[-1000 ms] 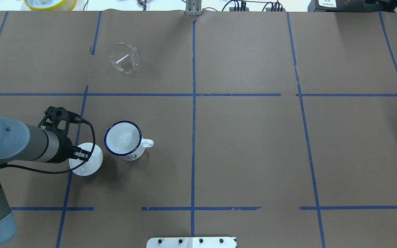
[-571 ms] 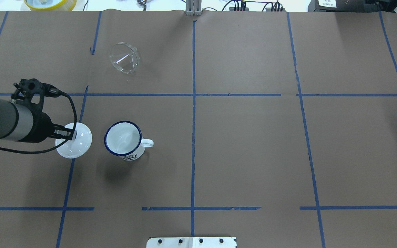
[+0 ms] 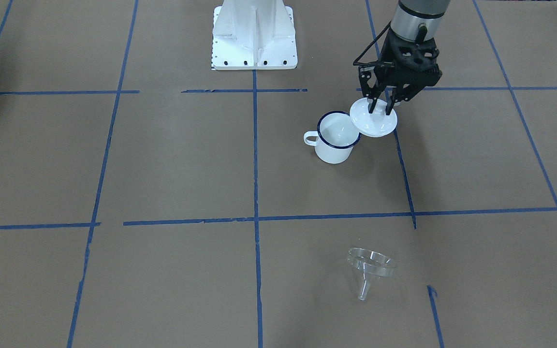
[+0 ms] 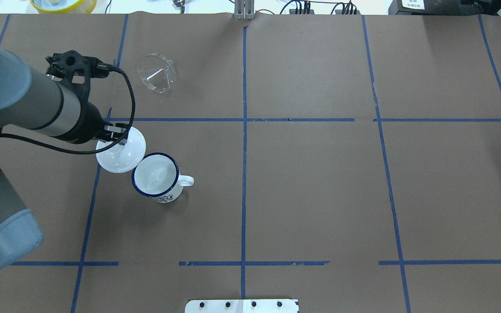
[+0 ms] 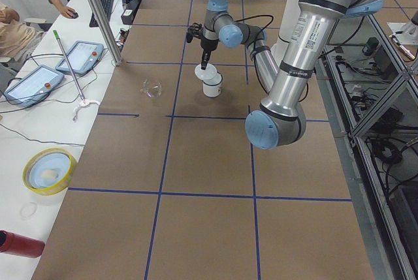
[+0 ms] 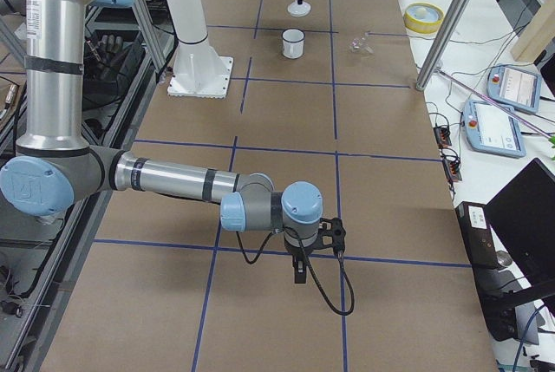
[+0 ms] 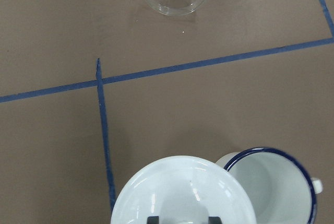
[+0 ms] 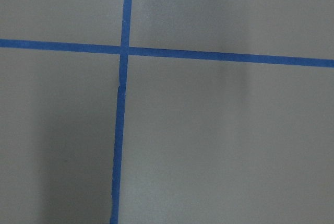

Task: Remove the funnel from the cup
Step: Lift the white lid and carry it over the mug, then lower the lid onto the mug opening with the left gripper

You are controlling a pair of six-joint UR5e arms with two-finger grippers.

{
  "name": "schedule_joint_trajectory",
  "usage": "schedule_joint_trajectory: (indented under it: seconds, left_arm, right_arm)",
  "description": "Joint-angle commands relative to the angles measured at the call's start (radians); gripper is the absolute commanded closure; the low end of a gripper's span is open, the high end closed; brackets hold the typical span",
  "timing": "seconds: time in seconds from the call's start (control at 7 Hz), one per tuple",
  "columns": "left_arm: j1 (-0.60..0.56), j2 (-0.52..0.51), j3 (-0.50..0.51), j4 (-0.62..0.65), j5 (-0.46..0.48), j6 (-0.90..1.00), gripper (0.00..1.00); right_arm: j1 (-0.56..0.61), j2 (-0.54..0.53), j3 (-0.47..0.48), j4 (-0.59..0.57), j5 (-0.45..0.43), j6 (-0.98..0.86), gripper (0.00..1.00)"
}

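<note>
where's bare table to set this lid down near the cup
Everything to the robot's right of the centre tape line is bare. So is the strip between the cup and the funnel. It is crowded on the cup's left, where the left hand holds the lid.

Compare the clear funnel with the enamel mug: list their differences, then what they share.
The funnel is transparent; the mug is white with a dark blue rim. The funnel lies tipped on its side; the mug stands upright. The mug has a loop handle, the funnel a narrow spout. Both have round rims and rest on the table.
</note>
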Motion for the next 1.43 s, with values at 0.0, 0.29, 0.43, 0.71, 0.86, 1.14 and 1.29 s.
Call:
schedule_joint_trajectory:
  seconds: [0.0,0.29,0.43,0.71,0.86,1.14,1.29]
  left_arm:
    - [0.063,-0.052,0.069,0.006,-0.003,-0.05,1.0]
    - [0.09,-0.047,0.118,-0.052,0.004,-0.064,1.0]
    - [0.094,-0.046,0.126,-0.062,0.006,-0.064,1.0]
    - [0.099,-0.043,0.132,-0.062,0.008,-0.062,1.0]
    - [0.107,-0.043,0.132,-0.062,0.008,-0.064,1.0]
    - [0.107,-0.041,0.132,-0.062,0.009,-0.064,1.0]
    - [0.114,-0.038,0.132,-0.062,0.009,-0.064,1.0]
  right_arm:
    - [0.0,0.0,0.0,0.0,0.0,0.0,0.0]
    - [0.0,0.0,0.0,0.0,0.0,0.0,0.0]
    - [0.0,0.0,0.0,0.0,0.0,0.0,0.0]
    - [0.0,0.0,0.0,0.0,0.0,0.0,0.0]
    - [0.0,0.0,0.0,0.0,0.0,0.0,0.0]
    - [0.0,0.0,0.0,0.0,0.0,0.0,0.0]
    - [0.0,0.0,0.0,0.0,0.0,0.0,0.0]
